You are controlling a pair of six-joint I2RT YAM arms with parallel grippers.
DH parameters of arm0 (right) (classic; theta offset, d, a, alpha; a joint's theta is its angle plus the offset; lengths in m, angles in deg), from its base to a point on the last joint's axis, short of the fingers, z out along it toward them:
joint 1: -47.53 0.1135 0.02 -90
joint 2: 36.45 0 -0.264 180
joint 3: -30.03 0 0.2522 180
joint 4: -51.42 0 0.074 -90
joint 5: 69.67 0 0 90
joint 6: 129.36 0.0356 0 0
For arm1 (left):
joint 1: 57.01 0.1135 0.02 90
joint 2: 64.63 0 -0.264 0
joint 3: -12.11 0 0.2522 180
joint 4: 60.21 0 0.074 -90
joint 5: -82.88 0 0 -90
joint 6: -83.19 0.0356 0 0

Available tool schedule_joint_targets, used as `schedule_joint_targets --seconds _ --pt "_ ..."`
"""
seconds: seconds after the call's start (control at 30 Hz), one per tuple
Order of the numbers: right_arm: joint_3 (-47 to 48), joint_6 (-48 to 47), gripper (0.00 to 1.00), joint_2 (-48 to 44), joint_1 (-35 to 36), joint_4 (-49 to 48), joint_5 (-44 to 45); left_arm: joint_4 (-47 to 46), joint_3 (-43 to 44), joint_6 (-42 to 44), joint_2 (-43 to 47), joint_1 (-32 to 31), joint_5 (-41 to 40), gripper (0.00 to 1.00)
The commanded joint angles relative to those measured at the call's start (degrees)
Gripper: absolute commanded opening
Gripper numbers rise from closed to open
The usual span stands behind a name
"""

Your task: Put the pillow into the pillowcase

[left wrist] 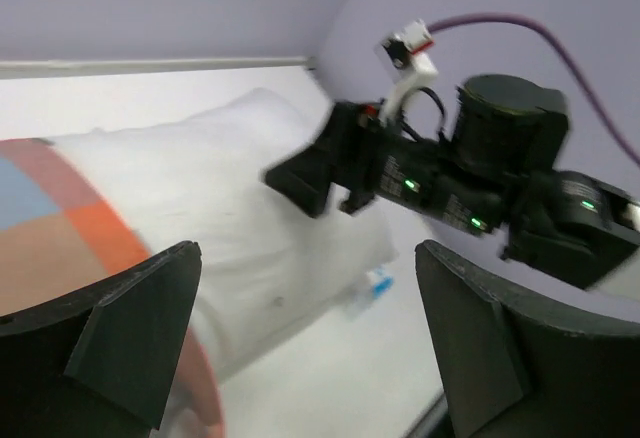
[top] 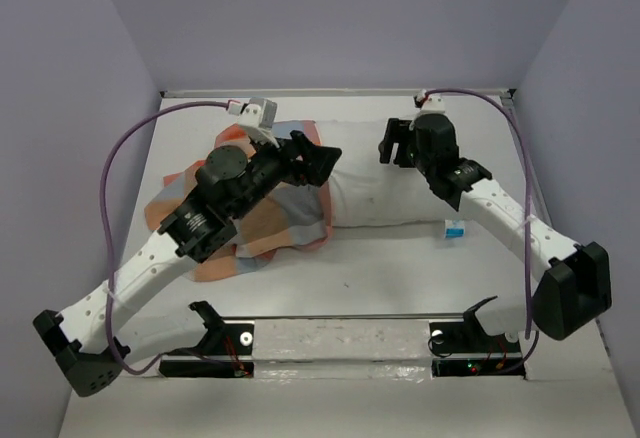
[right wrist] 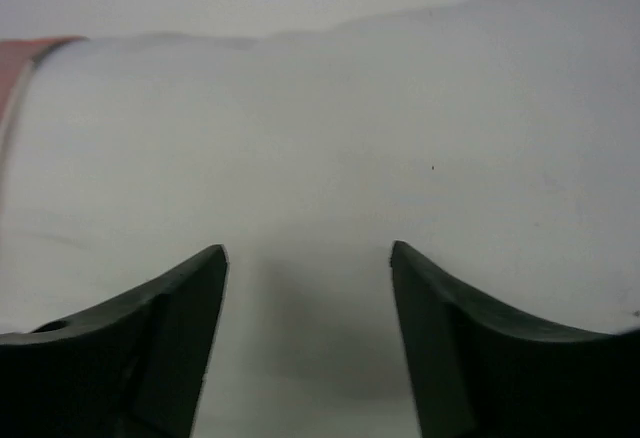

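The left fingers (left wrist: 140,308) were spread wide apart and empty over the pillowcase (top: 255,223), into which only the left end of the pillow (top: 385,183) was tucked. The right fingers (right wrist: 150,338) were parted, gripping nothing, over the bare end on the surface (top: 400,278), presumably so a fresh hold could be taken.

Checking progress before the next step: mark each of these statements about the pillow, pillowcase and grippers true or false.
1. The pillow is fully inside the pillowcase. False: only its left end is covered.
2. The left gripper and right gripper are both open. True.
3. The blue tag sits at the pillow's near right corner. True.
4. The right gripper grips the pillowcase. False: it holds nothing and is over bare pillow.
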Motion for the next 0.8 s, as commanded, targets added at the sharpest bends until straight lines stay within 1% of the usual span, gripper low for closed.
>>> schedule_joint_targets --seconds 0.0,0.03,0.07,0.1,0.13,0.17,0.2,0.27,0.3,0.33,0.4,0.43,0.47,0.53,0.57,0.7,0.77 --pt "-1.9 -1.4 0.54 6.8 -0.7 4.3 -3.5 12.5 7.8 9.6 -14.9 2.0 -16.7 0.99" --pt "-3.7 -0.5 0.37 7.1 -0.7 3.8 -5.4 13.2 9.3 9.9 -16.9 2.7 -17.9 0.99" --pt "-5.5 1.2 0.11 5.9 -0.2 0.0 -9.8 14.2 10.6 11.0 -20.5 3.2 -18.6 0.99" --pt "-10.0 2.5 0.03 4.5 0.9 -2.2 -9.5 14.3 12.9 11.8 -22.1 3.9 -19.1 0.99" --pt "-10.1 3.8 0.00 2.8 2.4 -3.3 -7.7 14.7 14.3 12.2 -23.6 4.0 -20.4 0.99" --pt "-13.5 6.5 0.00 -0.7 6.4 -4.1 -5.3 16.3 15.6 12.6 -26.2 4.1 -21.8 0.99" --pt "-14.9 8.5 0.00 -2.6 8.8 -4.2 1.3 16.9 17.9 14.2 -27.4 4.1 -23.6 0.99" --pt "-18.7 12.6 0.00 -6.3 15.2 -5.1 5.6 19.2 20.3 15.8 -30.9 4.1 -26.9 0.99" --pt "-19.6 14.1 0.00 -9.1 16.6 -5.1 7.8 20.2 21.5 17.4 -32.2 4.1 -27.7 0.99" --pt "-20.4 15.2 0.00 -10.2 17.9 -5.2 8.8 21.1 23.7 18.0 -33.2 4.1 -28.2 0.99" --pt "-22.4 17.4 0.00 -12.9 20.3 -5.4 11.5 23.4 25.2 19.5 -35.6 4.0 -28.1 0.99" --pt "-22.9 17.7 0.00 -13.4 20.3 -5.6 11.9 23.4 25.2 20.0 -36.0 4.0 -28.2 0.98" --pt "-23.2 17.9 0.00 -14.0 21.1 -5.6 12.2 23.8 25.2 20.2 -36.4 4.0 -29.0 0.95" --pt "-23.5 18.3 0.00 -15.0 22.1 -5.1 12.9 24.2 25.4 20.7 -37.4 4.0 -32.0 0.92" --pt "-23.5 18.3 0.00 -15.2 22.8 -5.1 12.5 24.0 25.1 21.2 -37.5 4.0 -34.1 0.88" --pt "-23.6 17.3 0.00 -16.7 23.3 -4.9 12.2 23.1 24.0 23.4 -38.8 4.0 -38.2 0.85" --pt "-23.1 16.2 0.00 -17.3 23.3 -4.3 12.4 22.5 23.5 25.0 -39.7 4.0 -38.6 0.84"
